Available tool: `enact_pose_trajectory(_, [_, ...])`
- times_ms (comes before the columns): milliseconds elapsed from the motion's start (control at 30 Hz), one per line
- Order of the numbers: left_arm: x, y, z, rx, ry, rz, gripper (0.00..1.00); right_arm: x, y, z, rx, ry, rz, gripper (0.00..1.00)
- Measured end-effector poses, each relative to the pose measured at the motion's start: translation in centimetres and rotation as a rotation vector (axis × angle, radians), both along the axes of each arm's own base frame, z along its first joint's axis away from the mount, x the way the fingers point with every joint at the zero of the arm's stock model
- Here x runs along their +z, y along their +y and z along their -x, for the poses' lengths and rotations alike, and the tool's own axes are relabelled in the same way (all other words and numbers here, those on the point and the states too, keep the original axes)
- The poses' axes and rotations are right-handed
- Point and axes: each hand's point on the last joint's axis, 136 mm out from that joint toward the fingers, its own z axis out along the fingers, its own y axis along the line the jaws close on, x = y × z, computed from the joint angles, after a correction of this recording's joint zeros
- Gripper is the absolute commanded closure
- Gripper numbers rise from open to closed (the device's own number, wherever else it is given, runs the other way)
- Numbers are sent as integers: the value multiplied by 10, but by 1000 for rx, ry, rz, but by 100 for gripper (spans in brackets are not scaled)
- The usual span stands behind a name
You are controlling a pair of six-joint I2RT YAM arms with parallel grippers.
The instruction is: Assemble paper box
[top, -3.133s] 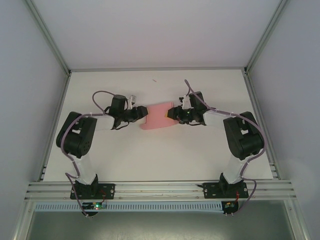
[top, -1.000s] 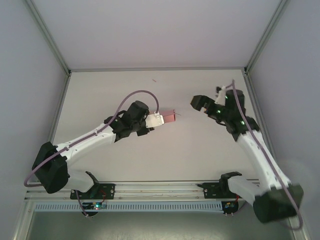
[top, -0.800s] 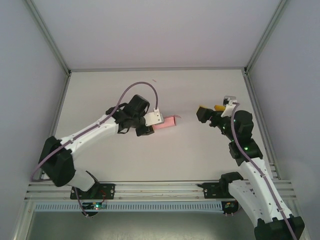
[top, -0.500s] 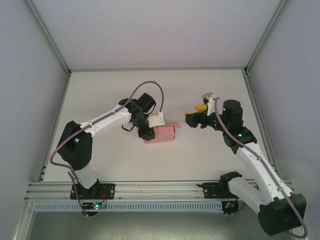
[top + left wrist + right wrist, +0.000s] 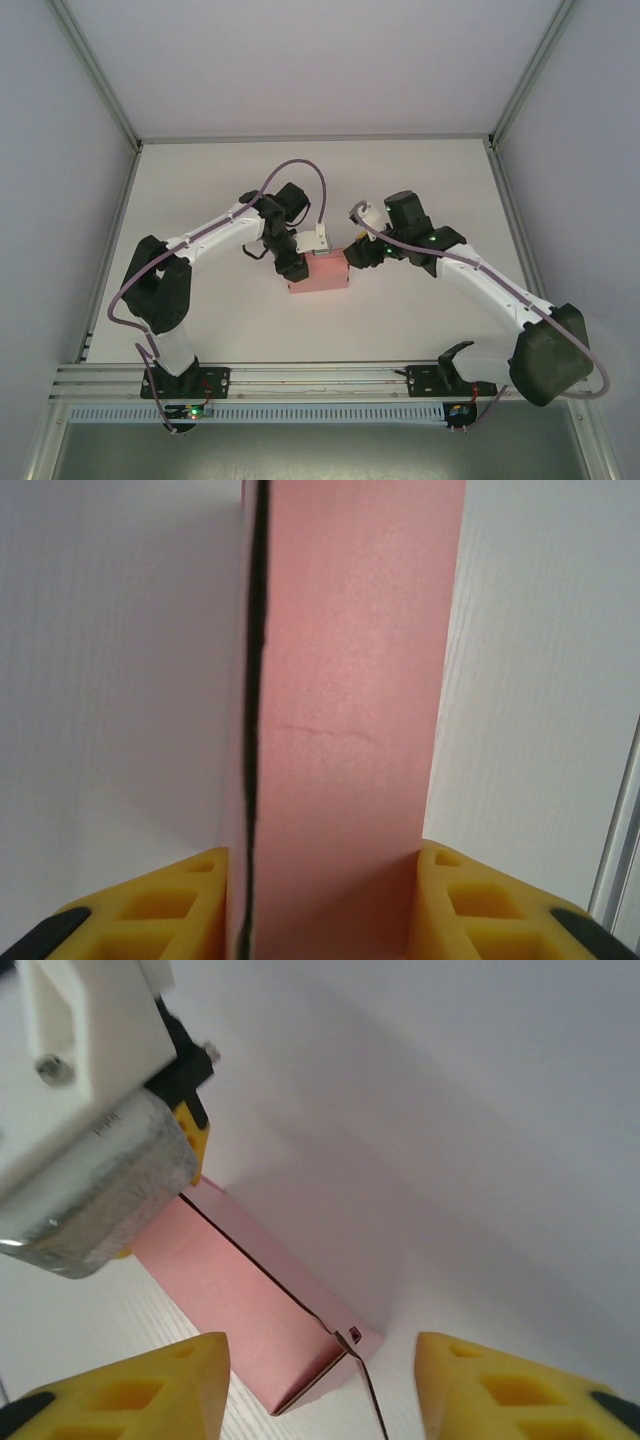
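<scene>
On the white table (image 5: 200,180) we see the left pincer (image 5: 300,262) (image 5: 325,880) clamped on the pink paper box (image 5: 318,272) (image 5: 350,730) (image 5: 240,1300), one yellow finger (image 5: 150,910) on each side, the box's long axis running straight out ahead of it. The right pincer (image 5: 358,255) (image 5: 320,1360) gapes wide just off the box's far end, where a thin flap (image 5: 367,1390) sticks out toward it.

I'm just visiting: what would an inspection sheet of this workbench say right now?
Surface: white table, flat.
Job's things: pink box lying on the table, partly folded, end flap open towards the right arm.
Clutter: nothing seen.
Grippers: left gripper shut on the box; right gripper open, at the box's open end.
Cables: purple cables loop along both arms.
Surroundings: grey walls, metal frame.
</scene>
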Motion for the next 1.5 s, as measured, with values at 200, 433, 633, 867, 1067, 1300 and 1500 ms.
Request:
enact_pose_trajectory(200, [0,-1,-1,0,13,-8,73,-16,-1,9,43,29,68,64])
enact_pose_trajectory(433, [0,-1,-1,1,13,-9,73,-24,-3,6,33,33,108,78])
enact_pose_trajectory(633, [0,0,-2,9,13,-14,73,-27,-3,-5,-13,46,129,100])
enact_pose_trajectory(867, [-1,4,-5,70,35,-32,74,-26,9,-11,-154,75,96,100])
enact_pose_trajectory(1067, [-2,6,-8,128,47,-47,74,-29,15,-20,-414,100,-25,100])
enact_pose_trajectory(1300, [-2,6,-11,158,48,-54,74,-30,17,-21,-517,96,-130,100])
enact_pose_trajectory(1500, [-2,6,-14,175,40,-56,74,-34,15,-23,-523,6,-144,100])
